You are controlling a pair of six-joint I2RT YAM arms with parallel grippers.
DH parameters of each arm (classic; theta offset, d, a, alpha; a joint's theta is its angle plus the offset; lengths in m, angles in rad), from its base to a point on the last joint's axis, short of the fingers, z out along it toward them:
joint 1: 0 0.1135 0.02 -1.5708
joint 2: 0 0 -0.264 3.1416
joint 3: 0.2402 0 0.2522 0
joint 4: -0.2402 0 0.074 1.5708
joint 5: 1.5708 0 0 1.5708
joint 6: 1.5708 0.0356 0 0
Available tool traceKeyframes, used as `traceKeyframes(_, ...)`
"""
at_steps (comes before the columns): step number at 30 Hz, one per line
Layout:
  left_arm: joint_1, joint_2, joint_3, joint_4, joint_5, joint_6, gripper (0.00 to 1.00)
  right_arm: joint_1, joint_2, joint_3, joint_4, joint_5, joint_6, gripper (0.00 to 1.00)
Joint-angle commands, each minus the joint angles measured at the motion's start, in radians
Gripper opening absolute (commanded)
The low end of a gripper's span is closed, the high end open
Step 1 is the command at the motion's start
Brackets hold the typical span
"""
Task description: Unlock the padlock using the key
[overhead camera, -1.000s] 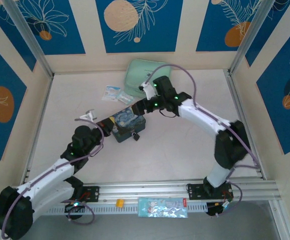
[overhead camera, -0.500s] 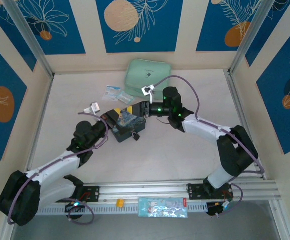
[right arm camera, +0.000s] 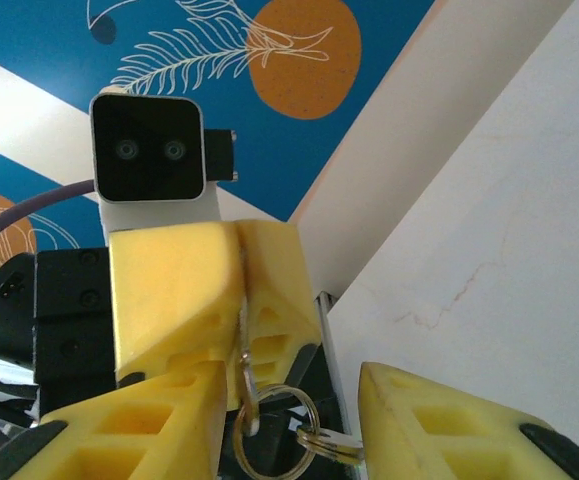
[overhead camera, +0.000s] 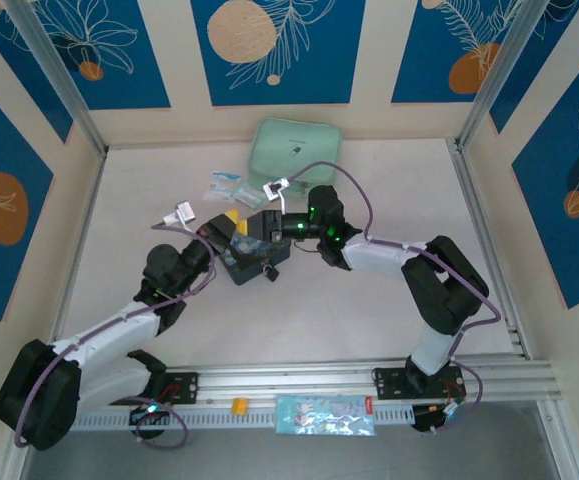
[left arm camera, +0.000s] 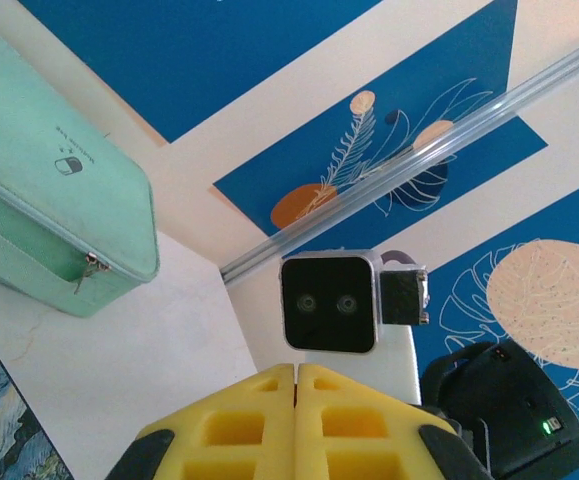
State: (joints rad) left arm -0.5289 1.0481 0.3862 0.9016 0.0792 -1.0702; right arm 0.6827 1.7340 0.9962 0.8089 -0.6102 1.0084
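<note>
Top view: left gripper and right gripper meet tip to tip over the tin. The padlock is at the tin's 5 o'clock corner.
Left wrist: yellow fingers pressed together.
Right wrist: the left gripper pinches the key. The right fingers are parted, with the key's rings between them at 6 o'clock.

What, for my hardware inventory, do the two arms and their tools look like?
Both arms, the left arm and right arm, have white shells between bulky black joints, with small green lights and a looping purple-grey cable. The left tool and right tool have chunky yellow fingers with rectangular pockets; each wrist carries a white box camera with a black, two-lens face.
</note>
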Motion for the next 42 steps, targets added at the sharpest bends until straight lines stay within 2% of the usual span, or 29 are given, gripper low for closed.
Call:
traceKeyframes(1, -0.013, 0.001, -0.010, 0.065, -0.038, -0.012, 0.00, 0.009, -0.005, -0.001, 0.058, -0.011, 0.032, 0.37)
traceKeyframes(14, -0.061, 0.015, -0.029, 0.097, -0.119, -0.020, 0.00, 0.016, 0.006, 0.002, 0.107, 0.019, 0.065, 0.16)
traceKeyframes(17, -0.068, 0.020, -0.036, 0.110, -0.129, -0.026, 0.00, 0.017, 0.005, -0.001, 0.105, 0.025, 0.064, 0.04)
traceKeyframes(22, -0.072, 0.010, -0.041, 0.110, -0.143, -0.022, 0.00, 0.008, -0.013, -0.016, 0.062, 0.028, 0.039, 0.00)
traceKeyframes(23, -0.072, 0.005, -0.041, 0.105, -0.145, -0.019, 0.05, 0.005, -0.018, -0.016, 0.041, 0.024, 0.023, 0.00)
traceKeyframes(26, -0.072, -0.029, -0.046, 0.067, -0.159, 0.004, 0.52, -0.006, -0.051, -0.016, -0.074, 0.017, -0.061, 0.00)
traceKeyframes(27, -0.071, -0.052, -0.049, 0.034, -0.170, 0.014, 0.60, -0.012, -0.068, -0.017, -0.120, 0.017, -0.098, 0.00)
traceKeyframes(29, -0.069, -0.103, -0.050, -0.050, -0.187, 0.039, 0.71, -0.027, -0.099, -0.021, -0.203, 0.010, -0.156, 0.00)
traceKeyframes(31, -0.068, -0.158, -0.050, -0.150, -0.205, 0.065, 0.75, -0.043, -0.130, -0.022, -0.279, -0.002, -0.210, 0.00)
traceKeyframes(34, -0.057, -0.221, -0.053, -0.250, -0.199, 0.107, 0.76, -0.061, -0.170, -0.003, -0.423, -0.029, -0.311, 0.00)
traceKeyframes(39, -0.026, -0.230, -0.028, -0.296, -0.055, 0.141, 0.73, -0.072, -0.188, 0.101, -0.729, -0.123, -0.521, 0.00)
traceKeyframes(42, -0.019, -0.192, 0.012, -0.280, 0.048, 0.144, 0.69, -0.083, -0.180, 0.155, -0.847, -0.170, -0.603, 0.00)
